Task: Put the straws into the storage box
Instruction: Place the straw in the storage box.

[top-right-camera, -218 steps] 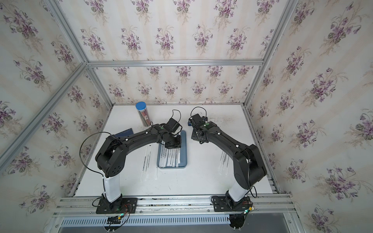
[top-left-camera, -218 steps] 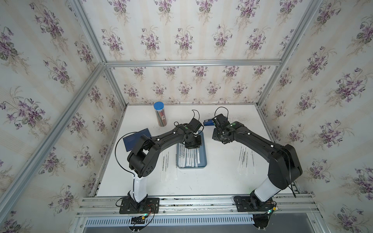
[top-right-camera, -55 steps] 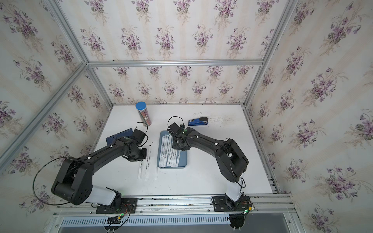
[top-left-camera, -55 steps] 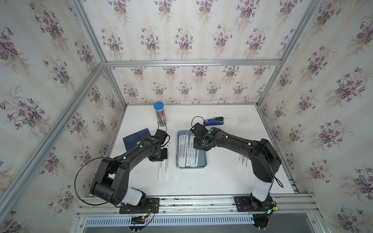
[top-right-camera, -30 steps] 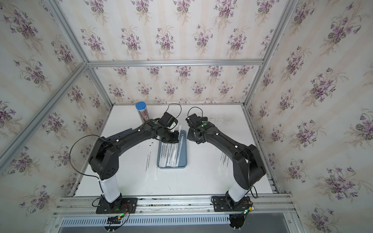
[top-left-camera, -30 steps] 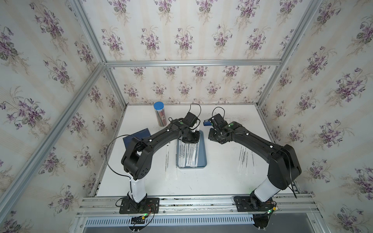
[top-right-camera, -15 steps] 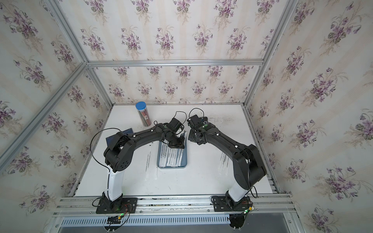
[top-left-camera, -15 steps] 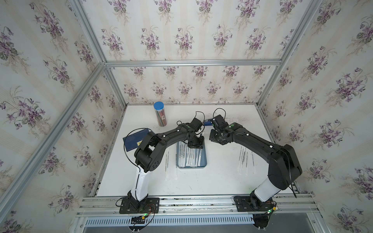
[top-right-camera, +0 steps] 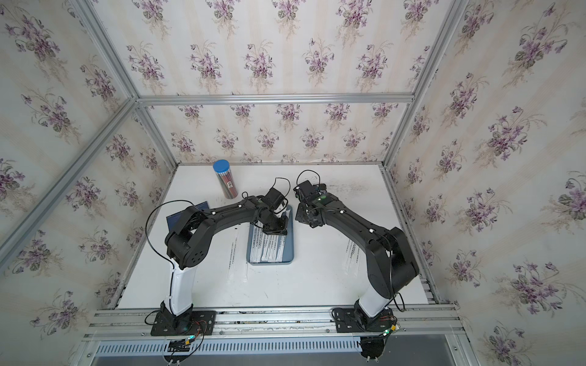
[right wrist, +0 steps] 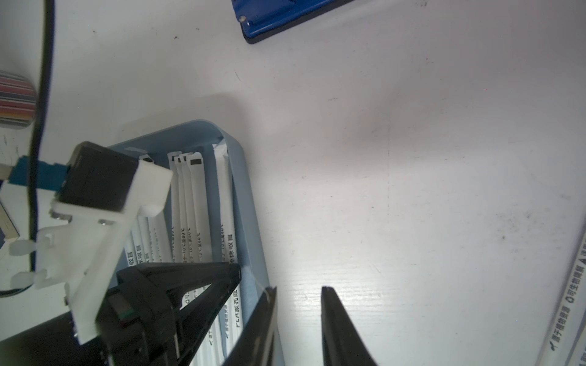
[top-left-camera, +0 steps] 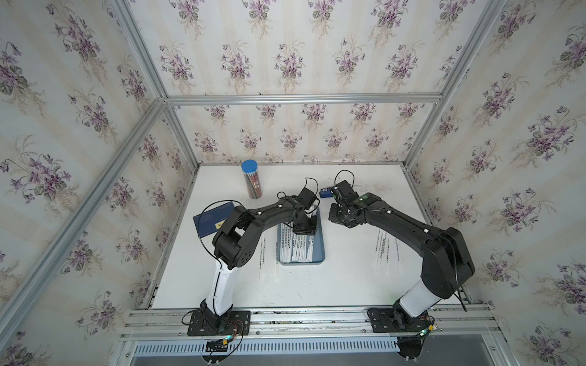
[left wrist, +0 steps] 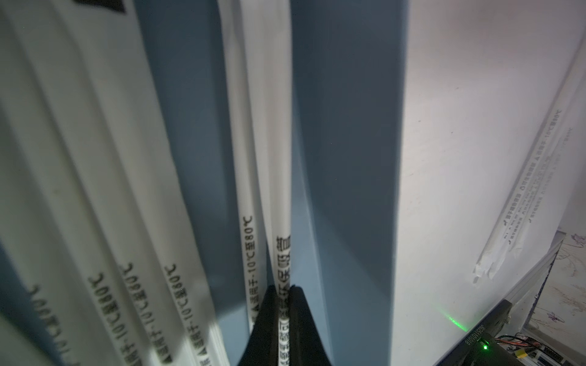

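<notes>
**Item 1: your left gripper** [left wrist: 283,290]. It was clenched on a single straw [left wrist: 282,158], pinched between both black fingertips near its middle. That straw ran lengthwise over the storage box [left wrist: 348,158], close beside its side wall. You could not have told whether its far end rested on the floor. In both top views the gripper sat low over the far half of the box [top-left-camera: 319,245].

**Item 2: your right gripper** [right wrist: 298,290]. It was released, with the jaws apart and only bare table [right wrist: 412,190] between them. One fingertip stood right by the box's long rim, on the outside.

**Item 3: storage box.** It was grey-blue with a low rim. It lay mid-table between your two arms, long side pointing away from the bases.

**Item 4: boxed straws** [top-left-camera: 295,248]. They lay in a row, side by side and lengthwise, covering most of the floor. A bare strip was left along the side toward your right arm. Black end marks showed at the far end in the right wrist view.

**Item 5: loose straws.**
- A couple [top-left-camera: 268,256] lay on the table just beside the box, on your left arm's side.
- A further group [top-left-camera: 385,250] lay well apart on the other side, partly under your right arm.

**Item 6: sundries.**
- A clear tube [top-left-camera: 252,183] with a blue cap stood toward the far left.
- A navy notebook [top-left-camera: 207,221] lay partly under your left arm.
- A small blue object [top-left-camera: 325,192] lay beside your right wrist.
</notes>
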Robot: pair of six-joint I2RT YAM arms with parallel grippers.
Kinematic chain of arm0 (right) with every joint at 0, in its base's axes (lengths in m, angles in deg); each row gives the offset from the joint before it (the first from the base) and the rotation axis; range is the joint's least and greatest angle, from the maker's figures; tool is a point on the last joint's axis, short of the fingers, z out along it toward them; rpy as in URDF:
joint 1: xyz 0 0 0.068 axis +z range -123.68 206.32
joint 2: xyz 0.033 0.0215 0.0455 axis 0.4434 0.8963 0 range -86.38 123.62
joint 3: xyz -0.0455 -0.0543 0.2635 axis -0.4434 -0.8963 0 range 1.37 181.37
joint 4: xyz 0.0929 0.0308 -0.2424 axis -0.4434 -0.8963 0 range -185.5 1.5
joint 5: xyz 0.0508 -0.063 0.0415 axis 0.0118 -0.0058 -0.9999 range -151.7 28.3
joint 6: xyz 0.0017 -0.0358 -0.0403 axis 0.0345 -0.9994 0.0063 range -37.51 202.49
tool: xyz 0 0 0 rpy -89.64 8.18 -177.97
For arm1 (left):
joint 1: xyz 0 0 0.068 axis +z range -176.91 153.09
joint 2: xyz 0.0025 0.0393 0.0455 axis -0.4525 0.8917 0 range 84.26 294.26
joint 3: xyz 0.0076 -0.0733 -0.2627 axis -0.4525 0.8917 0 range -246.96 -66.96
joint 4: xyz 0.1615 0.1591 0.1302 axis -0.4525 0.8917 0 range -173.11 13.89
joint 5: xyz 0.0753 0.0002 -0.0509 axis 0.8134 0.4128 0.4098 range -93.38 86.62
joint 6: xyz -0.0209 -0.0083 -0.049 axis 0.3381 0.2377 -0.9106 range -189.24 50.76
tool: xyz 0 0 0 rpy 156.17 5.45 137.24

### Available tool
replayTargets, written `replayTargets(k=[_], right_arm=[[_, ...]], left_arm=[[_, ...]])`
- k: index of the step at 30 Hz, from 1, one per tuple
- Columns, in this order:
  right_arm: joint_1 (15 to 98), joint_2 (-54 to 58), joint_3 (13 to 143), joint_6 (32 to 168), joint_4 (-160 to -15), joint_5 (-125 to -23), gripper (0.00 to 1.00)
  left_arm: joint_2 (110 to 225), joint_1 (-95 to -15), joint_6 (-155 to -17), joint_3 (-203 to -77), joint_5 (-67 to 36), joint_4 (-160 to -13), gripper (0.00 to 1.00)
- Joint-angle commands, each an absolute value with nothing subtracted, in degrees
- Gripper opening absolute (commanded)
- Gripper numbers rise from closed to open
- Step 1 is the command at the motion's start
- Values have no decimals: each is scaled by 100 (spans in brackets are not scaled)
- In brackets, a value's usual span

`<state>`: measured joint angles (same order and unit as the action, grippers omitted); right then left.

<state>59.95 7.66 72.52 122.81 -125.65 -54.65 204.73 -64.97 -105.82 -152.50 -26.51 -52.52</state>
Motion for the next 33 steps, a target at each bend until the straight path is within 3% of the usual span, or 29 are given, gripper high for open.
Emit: replayTargets(k=[1, 21, 28, 33], right_arm=[[5989, 759, 7280, 12266, -12543, -5410, 29], [6027, 705, 7194, 12301, -12510, -5388, 29], [6033, 678, 7181, 12283, -12550, -5332, 29], [6012, 621, 7102, 12229, -12630, -5243, 29]], left_arm=[[20625, -6499, -10580, -15326, -2647, -5300, 9], [20522, -6338, -10763, -15262, -2424, -5195, 12], [20373, -6336, -10776, -15255, -2238, -5155, 26], [20103, -6338, -10649, -15320, -2072, -4967, 27]])
